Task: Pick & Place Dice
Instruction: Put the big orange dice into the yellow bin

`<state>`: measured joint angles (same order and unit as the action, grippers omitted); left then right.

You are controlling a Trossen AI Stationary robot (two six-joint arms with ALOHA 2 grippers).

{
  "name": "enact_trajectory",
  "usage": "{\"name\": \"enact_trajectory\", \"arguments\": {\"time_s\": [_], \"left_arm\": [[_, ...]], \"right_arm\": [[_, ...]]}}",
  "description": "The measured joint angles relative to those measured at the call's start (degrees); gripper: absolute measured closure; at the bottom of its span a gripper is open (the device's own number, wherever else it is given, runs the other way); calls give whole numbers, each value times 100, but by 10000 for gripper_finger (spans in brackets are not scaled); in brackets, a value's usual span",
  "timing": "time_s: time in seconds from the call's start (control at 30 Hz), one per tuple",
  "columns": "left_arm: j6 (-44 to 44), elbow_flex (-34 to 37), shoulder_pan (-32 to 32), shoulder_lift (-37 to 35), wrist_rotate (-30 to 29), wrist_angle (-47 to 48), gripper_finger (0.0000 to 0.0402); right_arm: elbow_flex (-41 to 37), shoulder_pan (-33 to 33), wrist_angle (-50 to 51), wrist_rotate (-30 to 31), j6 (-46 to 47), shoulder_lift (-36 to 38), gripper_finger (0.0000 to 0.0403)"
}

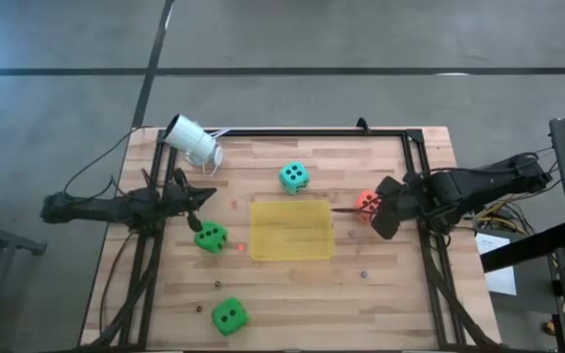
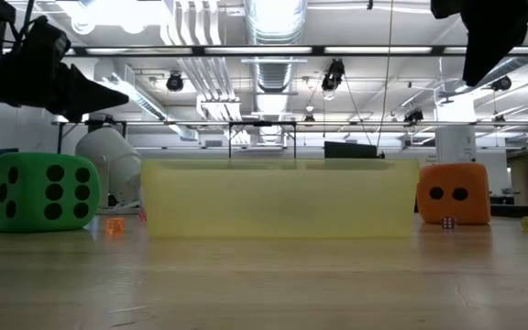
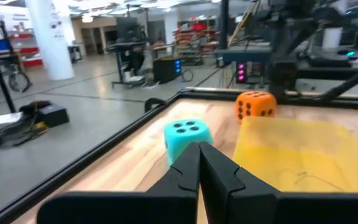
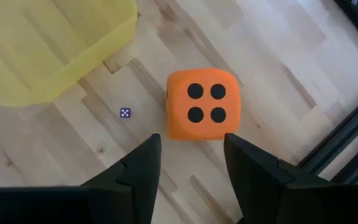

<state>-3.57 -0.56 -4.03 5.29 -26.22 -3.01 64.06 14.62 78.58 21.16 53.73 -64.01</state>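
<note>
— Pale wooden table [image 1: 390, 294], black rails round its edge, a workshop hall behind it. What lies on it?

— Four dice and my yellow tray [image 1: 291, 230] at the centre. Teal die [image 1: 294, 176] sits just beyond the tray's far edge. One green die [image 1: 210, 236] is just beside the tray's left side, the other green die [image 1: 229, 315] near the front edge. Orange-red die [image 4: 200, 104] rests on the wood just off the tray's right side, four pips up.

— And your right gripper [image 4: 190, 160]?

— It hangs above that orange-red die, fingers parted with a clear gap, nothing between them, not touching the cube.

— The left one?

— My left gripper [image 3: 199, 163] waits over the table's left side, near the white camera [image 1: 192, 141], fingers pressed together and holding nothing.

— Anything small?

— A tiny purple die [image 4: 125, 112] lies between tray and orange-red die.
</note>
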Motion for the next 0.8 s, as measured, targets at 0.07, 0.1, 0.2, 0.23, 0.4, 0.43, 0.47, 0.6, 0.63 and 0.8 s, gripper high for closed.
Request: {"name": "enact_trajectory", "arguments": {"time_s": [0.07,0.1,0.2,0.23,0.4,0.43,0.47,0.6,0.63,0.8], "left_arm": [[16,0,0,60,-2,0,394],[38,0,-1,91,-2,1,394],[59,-2,0,156,-2,3,394],[59,-2,0,168,-1,6,394],[61,-4,0,171,-4,14,394],[60,-4,-2,171,-3,17,394],[61,-4,-1,171,-5,17,394],[61,-7,0,171,-17,22,394],[61,-7,-2,171,-17,22,394],[61,-9,0,171,-17,24,394]], "right_arm": [[18,-112,1,-30,6,18,222],[21,-158,3,-33,2,31,221],[24,-284,7,-55,9,63,218],[24,-314,8,-65,9,63,218],[14,-329,2,-84,-65,13,218],[8,-327,-3,-126,-83,11,218],[6,-329,-3,-185,-81,11,218],[6,-333,-11,-222,-166,13,218],[6,-331,-13,-222,-184,13,218],[6,-357,-115,-216,-307,13,218]]}}
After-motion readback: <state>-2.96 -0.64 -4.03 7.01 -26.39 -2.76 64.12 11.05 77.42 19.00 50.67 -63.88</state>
